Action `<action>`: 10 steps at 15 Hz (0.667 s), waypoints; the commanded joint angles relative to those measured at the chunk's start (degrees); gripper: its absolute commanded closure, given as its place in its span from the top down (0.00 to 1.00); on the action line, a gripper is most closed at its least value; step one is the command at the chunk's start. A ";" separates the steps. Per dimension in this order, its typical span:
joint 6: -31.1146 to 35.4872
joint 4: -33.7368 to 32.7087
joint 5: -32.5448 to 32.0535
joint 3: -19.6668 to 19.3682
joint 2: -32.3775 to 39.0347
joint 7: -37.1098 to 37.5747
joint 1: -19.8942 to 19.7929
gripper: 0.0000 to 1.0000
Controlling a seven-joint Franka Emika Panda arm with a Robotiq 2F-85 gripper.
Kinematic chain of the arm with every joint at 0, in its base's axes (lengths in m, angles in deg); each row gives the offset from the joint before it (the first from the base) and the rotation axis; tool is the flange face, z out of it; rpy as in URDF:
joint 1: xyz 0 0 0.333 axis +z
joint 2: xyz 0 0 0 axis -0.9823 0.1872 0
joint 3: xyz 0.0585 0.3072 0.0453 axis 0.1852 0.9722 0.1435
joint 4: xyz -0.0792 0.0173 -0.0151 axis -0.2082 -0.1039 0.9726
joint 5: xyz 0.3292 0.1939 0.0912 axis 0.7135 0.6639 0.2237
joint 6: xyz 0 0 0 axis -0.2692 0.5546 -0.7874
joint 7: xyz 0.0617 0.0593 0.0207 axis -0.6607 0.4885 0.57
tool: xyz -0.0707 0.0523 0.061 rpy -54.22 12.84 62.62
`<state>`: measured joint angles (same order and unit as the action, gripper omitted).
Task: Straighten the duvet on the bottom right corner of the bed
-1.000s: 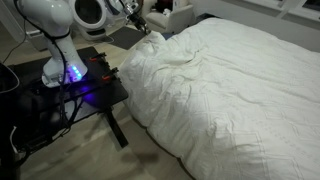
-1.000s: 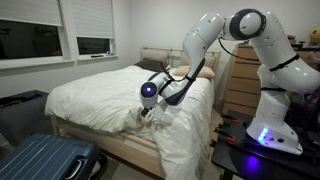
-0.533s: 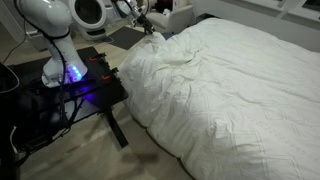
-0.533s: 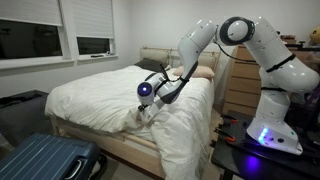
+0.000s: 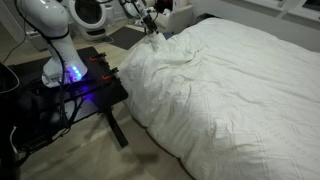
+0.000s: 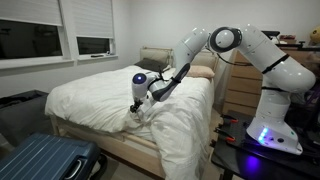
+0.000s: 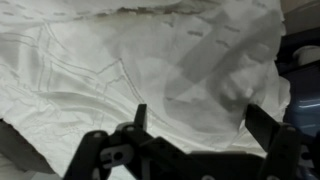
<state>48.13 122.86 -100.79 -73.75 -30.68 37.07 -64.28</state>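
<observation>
Both fingers (image 7: 140,118) of the end effector (image 7: 195,120) stand spread and empty just above the rumpled duvet (image 5: 230,85) at the bed's (image 6: 152,56) near corner, so reaching seems underway, and next comes lowering to pinch a fold.

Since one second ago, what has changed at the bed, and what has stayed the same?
The gripper moved slightly left in this exterior view and down, above the duvet, while the arm's elbow dropped lower and leftward. Nothing was taken hold of or let go; the jaws stayed open. The duvet's crumpled corner looks unchanged.
</observation>
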 commanded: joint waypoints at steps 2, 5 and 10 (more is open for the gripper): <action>1.50 -7.27 12.81 0.56 5.36 -14.21 -1.90 1.00; -0.80 -10.47 21.50 -1.84 7.87 -20.52 -0.50 0.94; -3.25 -15.41 32.01 -7.09 10.85 -25.67 3.21 0.54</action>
<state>47.97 112.08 -73.77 -77.99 -22.14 14.48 -63.59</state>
